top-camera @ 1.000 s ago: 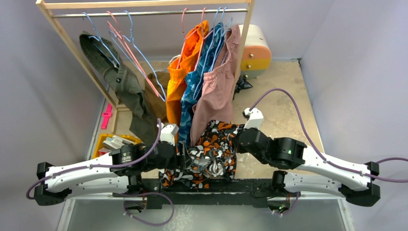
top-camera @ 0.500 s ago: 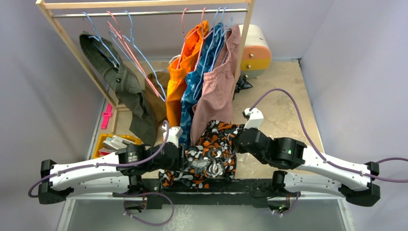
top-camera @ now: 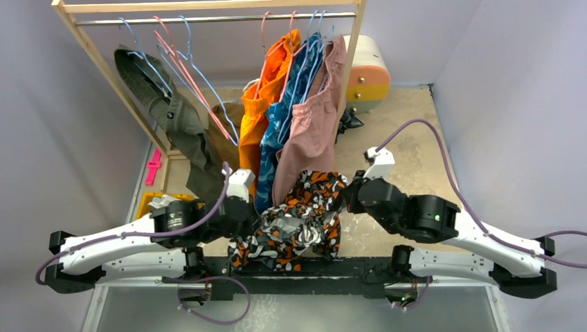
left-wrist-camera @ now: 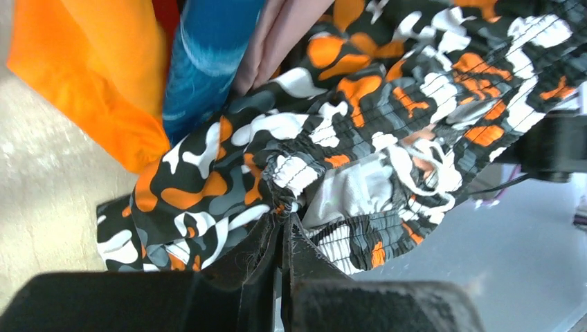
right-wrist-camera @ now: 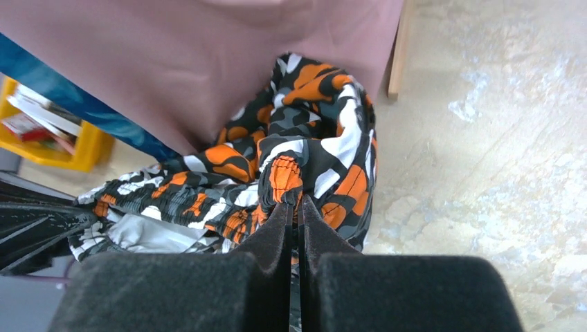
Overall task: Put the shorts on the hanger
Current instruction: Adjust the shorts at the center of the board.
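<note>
Soft camouflage-print shorts in orange, black, grey and white: bunched, pinched at left and right ends, near centre. Thin light-blue wire hanger: hanging empty from metal rail, left of centre.

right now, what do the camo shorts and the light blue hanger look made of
The shorts: soft, thin, matte fabric, possibly synthetic; it bunches and folds, gathered by elastic at the waist. The hanger: thin wire, probably metal, with a smooth light-blue coating.

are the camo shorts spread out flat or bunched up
Bunched up: the shorts sag crumpled between the left tool and right tool, each pinching a fold.
</note>
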{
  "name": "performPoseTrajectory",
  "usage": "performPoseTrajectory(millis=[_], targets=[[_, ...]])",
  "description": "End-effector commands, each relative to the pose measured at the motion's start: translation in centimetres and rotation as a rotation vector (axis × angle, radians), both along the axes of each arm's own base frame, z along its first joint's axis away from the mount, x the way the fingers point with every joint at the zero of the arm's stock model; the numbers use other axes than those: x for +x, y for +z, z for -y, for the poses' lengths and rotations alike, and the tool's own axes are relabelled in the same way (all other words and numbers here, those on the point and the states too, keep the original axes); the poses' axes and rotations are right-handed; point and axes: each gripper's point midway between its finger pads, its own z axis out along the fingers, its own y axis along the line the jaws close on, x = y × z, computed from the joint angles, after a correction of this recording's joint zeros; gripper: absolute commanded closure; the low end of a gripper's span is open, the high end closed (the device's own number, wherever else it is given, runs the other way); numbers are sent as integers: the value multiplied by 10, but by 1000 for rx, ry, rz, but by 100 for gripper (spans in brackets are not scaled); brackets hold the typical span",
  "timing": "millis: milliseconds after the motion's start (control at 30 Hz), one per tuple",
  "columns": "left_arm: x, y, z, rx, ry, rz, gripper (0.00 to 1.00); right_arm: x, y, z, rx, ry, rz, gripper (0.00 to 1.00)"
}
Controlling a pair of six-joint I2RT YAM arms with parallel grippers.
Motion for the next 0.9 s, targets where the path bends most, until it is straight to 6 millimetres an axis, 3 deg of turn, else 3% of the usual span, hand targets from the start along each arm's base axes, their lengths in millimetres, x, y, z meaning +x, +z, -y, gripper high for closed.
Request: performPoseTrajectory(millis=[0,67,133,267,333,367,433,533,633,667,700,800,867], targets=[[23,64,-15,-49,63,158,100,9,58,15,88,-50,115,100],[33,98,-22,-77,89,241,100,10,84,19,123,-42,164,100],[46,148,-29,-105,110,357,100,10,127,19,174,10,251,100],[61,279,-34,-195,102,588,100,3,251,23,289,142,492,100],[60,325,-38,-265,94,649,100,-4,302,36,386,151,590,100],[60,331,-39,-284,95,665,100,-9,314,39,430,164,615,100],[62,335,-45,-330,132,691,100,-12,316,43,465,171,657,100],[66,329,-60,-369,201,716,100,-6,282,38,422,154,608,100],[68,343,-69,-369,225,745,100,0,278,26,356,158,597,100],[68,352,-69,-366,224,760,100,1,288,23,346,167,616,100],[70,364,-64,-357,216,777,100,1,311,25,359,170,658,100],[63,425,-59,-427,154,851,100,-7,401,44,433,161,824,100],[49,476,-70,-563,115,910,100,-32,455,55,560,251,942,100]])
